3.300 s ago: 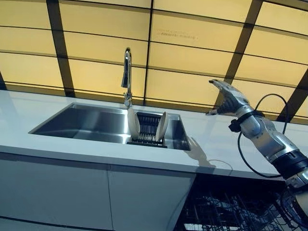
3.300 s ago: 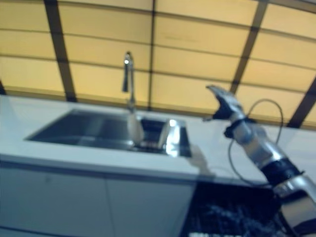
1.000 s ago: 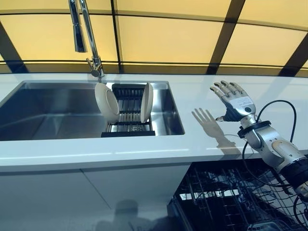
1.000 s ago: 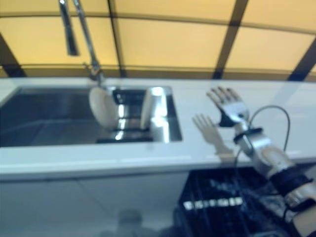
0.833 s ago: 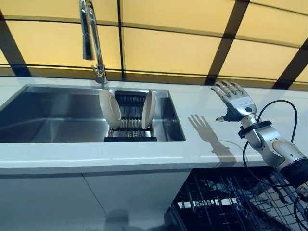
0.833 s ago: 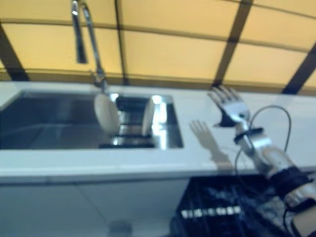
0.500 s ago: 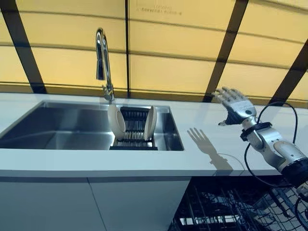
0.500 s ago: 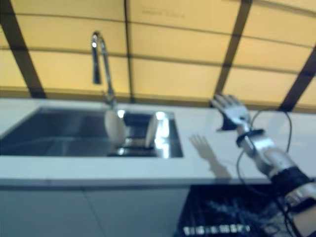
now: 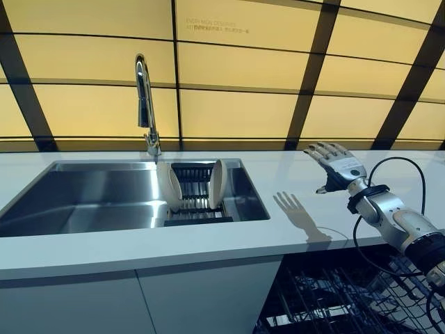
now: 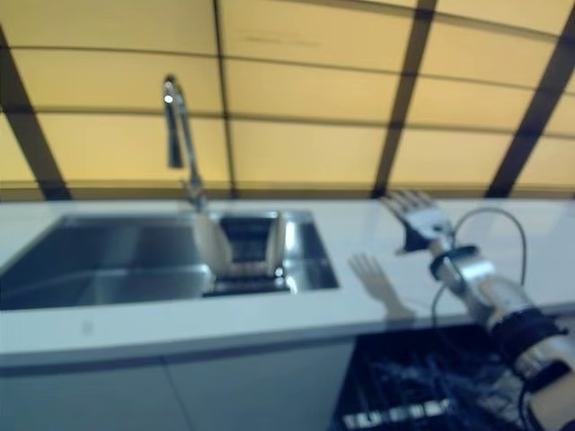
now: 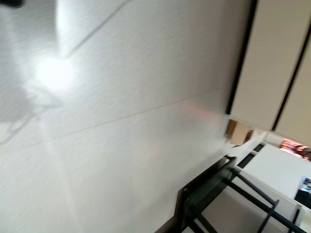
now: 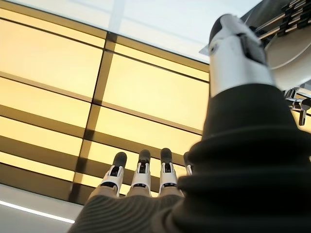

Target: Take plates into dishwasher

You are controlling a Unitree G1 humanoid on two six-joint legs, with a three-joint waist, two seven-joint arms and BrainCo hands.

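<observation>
Stainless sink (image 9: 83,202) set into the white worktop (image 9: 299,177), and at its right end sits a dark dish rack (image 9: 193,202) with two pale plates standing on edge: the left plate (image 9: 169,186) at the rack's left side, the right plate (image 9: 217,184) at its right side, bare rack slots between them. The rest of the basin lies bare. The tall chrome faucet (image 9: 144,104) rises from the back rim just behind the left plate.

Below the worktop's front edge, at lower right, the dishwasher rack (image 9: 348,299) shows its dark wire tines, pulled out under the right arm; what it carries cannot be made out. The stretch of worktop between the sink's right rim and the arm is bare, backed by a wall of yellow panels (image 9: 236,111) with dark frames.

The right hand (image 9: 336,163) is raised above the worktop, well right of the sink and apart from both plates, fingers straight and spread, holding nothing; its wrist view confirms the extended fingers (image 12: 141,174). The left hand shows in no view.
</observation>
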